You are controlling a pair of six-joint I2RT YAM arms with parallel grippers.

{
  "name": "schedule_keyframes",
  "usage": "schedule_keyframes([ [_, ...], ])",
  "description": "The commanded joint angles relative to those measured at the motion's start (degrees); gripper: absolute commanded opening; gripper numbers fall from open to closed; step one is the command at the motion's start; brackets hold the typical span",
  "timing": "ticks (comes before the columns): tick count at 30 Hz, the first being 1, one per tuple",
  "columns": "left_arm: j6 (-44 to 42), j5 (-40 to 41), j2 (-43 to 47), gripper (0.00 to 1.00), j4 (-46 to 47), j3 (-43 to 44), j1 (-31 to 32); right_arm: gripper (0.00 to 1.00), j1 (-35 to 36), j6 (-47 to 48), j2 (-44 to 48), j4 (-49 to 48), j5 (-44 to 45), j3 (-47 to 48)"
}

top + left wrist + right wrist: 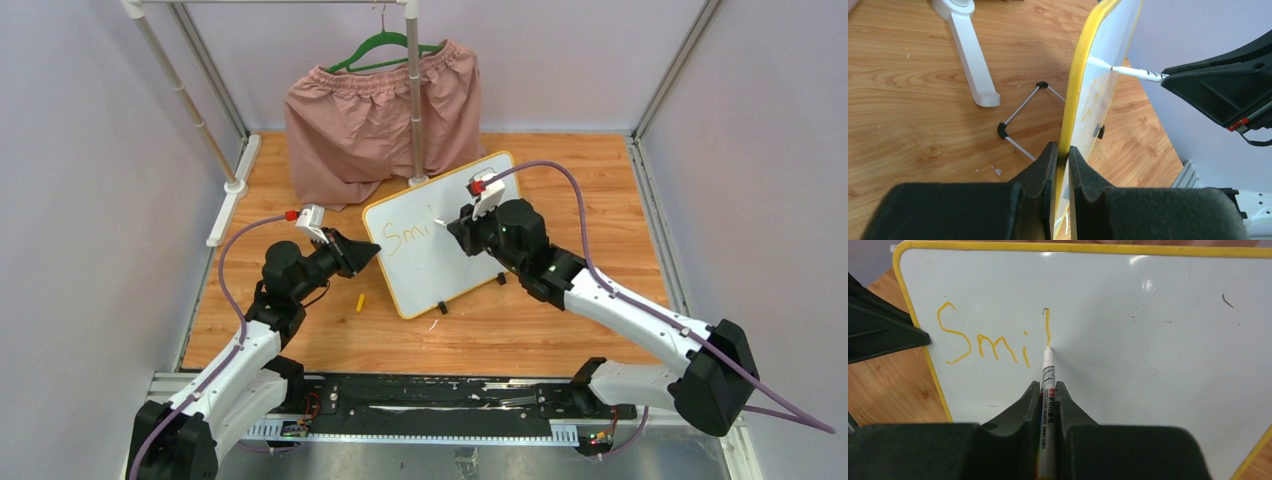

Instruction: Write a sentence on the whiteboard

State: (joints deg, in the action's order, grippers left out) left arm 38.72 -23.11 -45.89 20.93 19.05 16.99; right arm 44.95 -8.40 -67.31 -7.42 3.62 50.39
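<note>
left gripper [1060, 152]: jaws pinching whiteboard [1115, 35] yellow edge | white marker [1134, 73] tip touching board face

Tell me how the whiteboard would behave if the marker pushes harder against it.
Probably tips or skids easily: the whiteboard stands propped on a thin wire stand on smooth wood. The left tool pinching its yellow edge likely steadies it. It looks stiff, so the marker shouldn't bend it.
</note>
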Motion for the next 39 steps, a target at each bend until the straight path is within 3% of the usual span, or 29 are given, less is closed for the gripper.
schedule_keyframes([
  [1, -0.48, -0.97, 0.49, 0.00, 1.04, -0.16, -0.12, 0.00, -0.74, -1.40, 1.75, 0.50, -0.51, -2.08],
  [21, -0.49, -1.06, 0.62, 0.00, 0.98, -0.32, -0.12, 0.00, -0.78, -1.43, 4.36, 3.37, 1.78, -4.41],
  [32, -0.49, -1.06, 0.74, 0.00, 0.98, -0.42, -0.12, 0.00, -0.88, -3.10, 9.21, 4.08, -0.59, -0.73],
  [39, -0.42, -1.14, 0.73, 0.00, 0.96, -0.42, -0.12, 0.00, -0.90, 0.25, 11.14, -1.29, -0.10, -3.19],
])
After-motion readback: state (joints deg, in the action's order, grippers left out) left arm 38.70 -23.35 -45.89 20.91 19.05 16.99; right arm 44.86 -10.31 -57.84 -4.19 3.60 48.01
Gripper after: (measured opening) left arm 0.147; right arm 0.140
